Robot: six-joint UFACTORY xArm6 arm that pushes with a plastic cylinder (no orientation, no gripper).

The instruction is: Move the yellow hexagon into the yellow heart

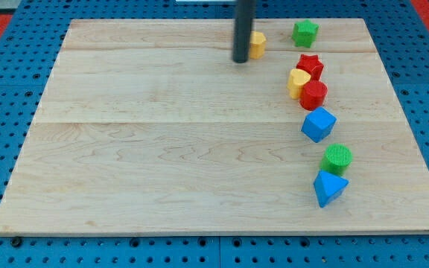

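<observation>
The yellow hexagon [258,45] lies near the view's top, partly hidden behind my rod. My tip [240,60] rests on the board just left of the hexagon, touching or almost touching it. The yellow heart [298,82] lies lower right of the hexagon, wedged between the red star [310,65] above it and the red cylinder [314,95] at its lower right.
A green star [304,33] sits right of the hexagon near the top edge. Below the red cylinder are a blue cube-like block [319,124], a green cylinder [337,158] and a blue triangle [328,187]. The wooden board [162,149] lies on a blue pegboard.
</observation>
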